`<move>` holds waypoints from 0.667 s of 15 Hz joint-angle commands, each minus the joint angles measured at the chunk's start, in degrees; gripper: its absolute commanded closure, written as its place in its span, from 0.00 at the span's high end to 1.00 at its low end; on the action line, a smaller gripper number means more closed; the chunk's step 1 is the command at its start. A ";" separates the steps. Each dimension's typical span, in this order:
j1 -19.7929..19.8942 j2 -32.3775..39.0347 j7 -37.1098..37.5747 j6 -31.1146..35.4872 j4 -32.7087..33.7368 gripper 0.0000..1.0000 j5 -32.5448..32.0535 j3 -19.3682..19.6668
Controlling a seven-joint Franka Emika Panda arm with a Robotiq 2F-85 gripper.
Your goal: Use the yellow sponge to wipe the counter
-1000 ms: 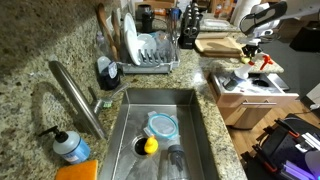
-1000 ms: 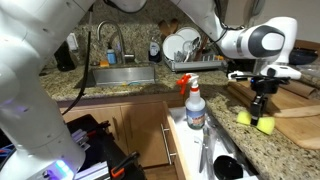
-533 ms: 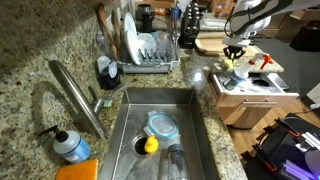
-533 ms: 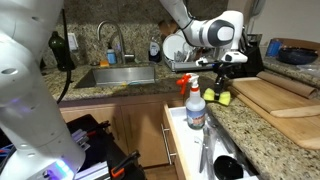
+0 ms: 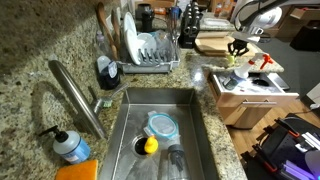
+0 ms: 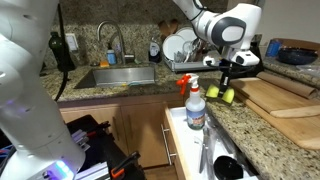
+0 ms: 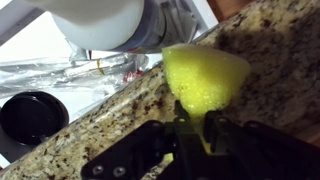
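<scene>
My gripper (image 6: 226,84) is shut on the yellow sponge (image 6: 222,95) and presses it down on the speckled granite counter (image 6: 272,137), near its front edge, just right of a spray bottle. In the wrist view the sponge (image 7: 205,74) sticks out from between the black fingers (image 7: 187,128) and rests on the counter (image 7: 272,55). In an exterior view the gripper (image 5: 238,50) stands over the sponge (image 5: 228,63) beyond the sink.
A spray bottle with a red trigger (image 6: 193,104) stands in an open drawer (image 6: 203,150) by the sponge. A pale cutting board (image 6: 286,96) lies to the right. The steel sink (image 5: 160,130) holds a blue-lidded container (image 5: 161,125). A dish rack (image 5: 151,52) stands behind it.
The gripper carried the sponge along the counter from beside the cutting board toward the spray bottle. It stays shut on the sponge.
</scene>
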State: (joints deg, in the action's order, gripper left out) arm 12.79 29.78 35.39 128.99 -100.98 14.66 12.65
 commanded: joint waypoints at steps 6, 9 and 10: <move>3.18 6.04 -1.56 0.97 3.20 0.04 -0.20 2.68; 1.03 5.93 4.19 3.99 3.15 0.04 -6.71 7.96; 0.83 6.53 6.34 4.26 3.62 0.04 -9.20 9.66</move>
State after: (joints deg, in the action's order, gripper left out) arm 15.15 34.29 36.90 131.53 -98.99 10.59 17.47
